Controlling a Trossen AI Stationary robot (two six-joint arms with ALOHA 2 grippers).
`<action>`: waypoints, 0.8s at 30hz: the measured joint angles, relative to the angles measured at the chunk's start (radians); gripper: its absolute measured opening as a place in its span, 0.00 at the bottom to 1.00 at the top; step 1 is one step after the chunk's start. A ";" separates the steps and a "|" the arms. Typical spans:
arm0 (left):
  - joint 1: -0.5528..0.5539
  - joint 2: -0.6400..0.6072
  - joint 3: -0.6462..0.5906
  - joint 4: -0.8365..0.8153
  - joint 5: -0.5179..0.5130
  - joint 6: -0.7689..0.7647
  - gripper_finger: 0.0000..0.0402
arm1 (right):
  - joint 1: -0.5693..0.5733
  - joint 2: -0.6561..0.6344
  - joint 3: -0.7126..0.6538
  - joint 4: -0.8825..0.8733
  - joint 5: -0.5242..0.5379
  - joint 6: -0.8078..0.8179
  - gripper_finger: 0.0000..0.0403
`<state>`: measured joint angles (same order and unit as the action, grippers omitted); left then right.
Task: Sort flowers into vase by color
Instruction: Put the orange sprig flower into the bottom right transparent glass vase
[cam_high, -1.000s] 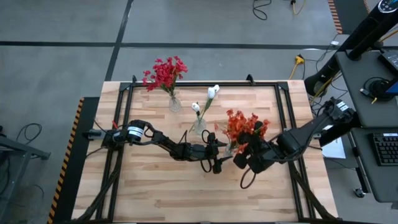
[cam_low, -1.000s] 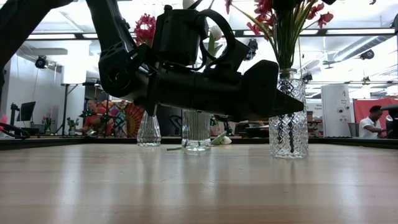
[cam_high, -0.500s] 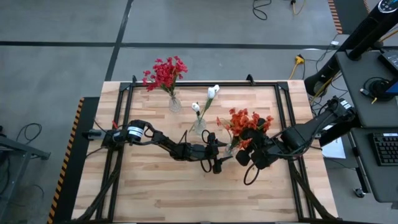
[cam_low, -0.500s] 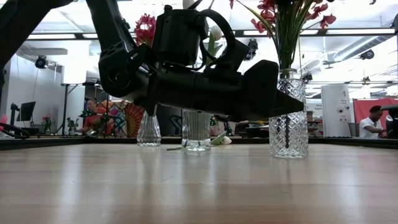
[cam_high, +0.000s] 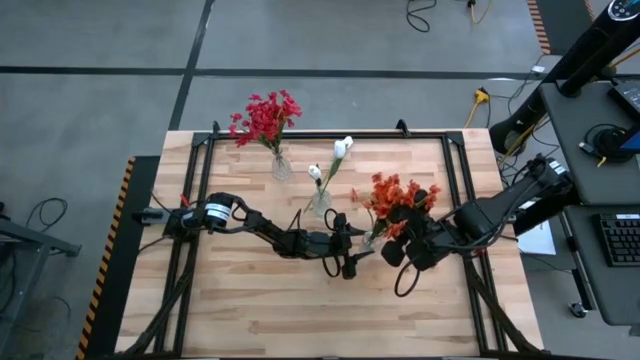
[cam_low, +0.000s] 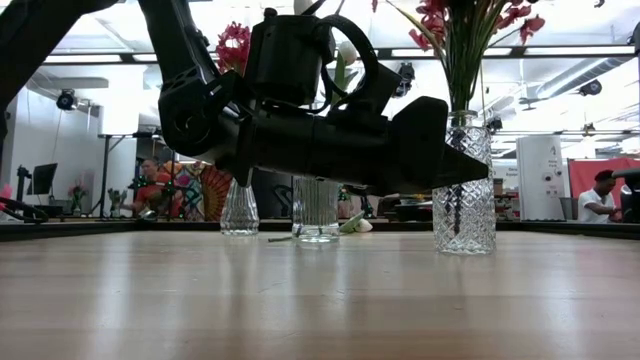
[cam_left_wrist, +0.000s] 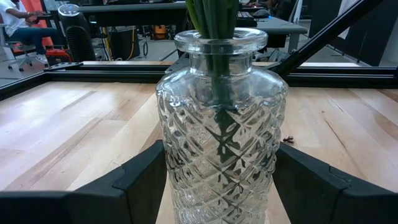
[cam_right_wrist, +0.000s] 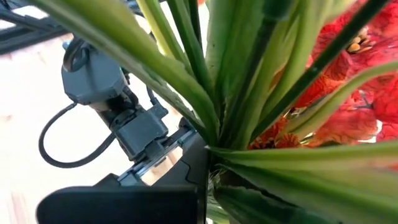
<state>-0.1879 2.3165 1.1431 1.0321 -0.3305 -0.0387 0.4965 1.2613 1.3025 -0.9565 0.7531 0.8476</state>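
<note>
High view: the right gripper (cam_high: 400, 243) has barely moved, its finger state unclear among the orange-red flowers (cam_high: 398, 196). Crimson flowers (cam_high: 265, 117) and white buds (cam_high: 342, 147) stand farther back.

Left wrist view: the left gripper (cam_left_wrist: 221, 186), fingers spread, brackets the cut-glass vase (cam_left_wrist: 221, 127) holding green stalks (cam_left_wrist: 212, 18).

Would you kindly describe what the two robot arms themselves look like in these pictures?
Both are black, jointed arms. The left arm has a white ring with dark markings near its base and a looping black cable beside its end effector. The right arm carries a white label near its base and a cable loop below its end effector.
</note>
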 joint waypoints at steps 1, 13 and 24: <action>0.000 0.000 0.000 0.000 0.000 0.000 0.61 | 0.000 0.006 0.000 0.001 -0.001 -0.004 0.04; 0.000 0.000 0.000 0.000 0.000 0.000 0.61 | -0.006 0.103 0.000 0.008 0.001 -0.033 0.04; 0.000 0.000 0.000 0.000 0.000 0.000 0.61 | -0.006 0.144 0.002 0.037 -0.009 -0.132 0.04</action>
<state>-0.1883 2.3165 1.1431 1.0321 -0.3305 -0.0391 0.4900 1.4055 1.3048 -0.9198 0.7444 0.7159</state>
